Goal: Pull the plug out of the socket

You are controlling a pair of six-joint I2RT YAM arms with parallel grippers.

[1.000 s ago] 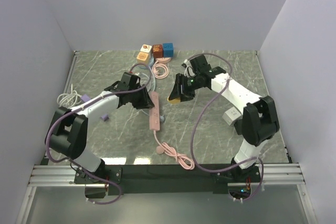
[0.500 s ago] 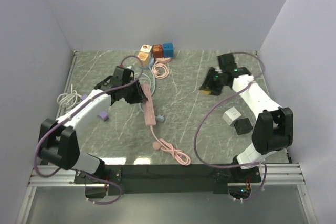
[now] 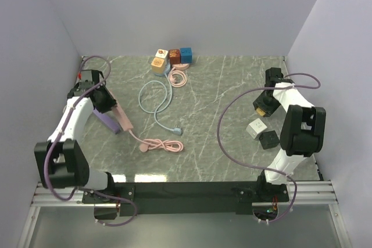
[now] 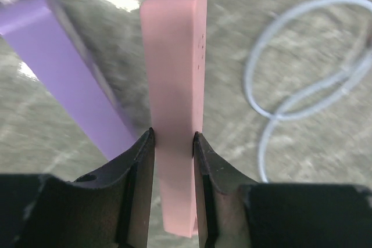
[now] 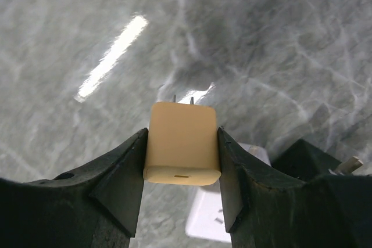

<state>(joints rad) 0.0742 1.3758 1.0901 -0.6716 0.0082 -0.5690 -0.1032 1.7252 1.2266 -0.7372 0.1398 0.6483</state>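
Plug [image 5: 182,140] clamped in right gripper [image 5: 182,135], prongs bare, near right edge of frame. Pink socket strip [image 4: 174,74] clamped in left gripper [image 4: 173,143] at far left, beside one purple strip [image 4: 64,68]. Open marble [image 3: 203,85] across centre. Four cubes [image 3: 172,56] upper centre; two adapters [image 3: 256,127] lower right; one pale cable [image 3: 156,98].

A robotics lab booth: plain white walls [image 3: 174,4] enclose a marble-patterned table [image 3: 203,85].

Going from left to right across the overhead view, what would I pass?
Left gripper holding the pink power strip → light blue cable → right gripper holding the yellow plug.
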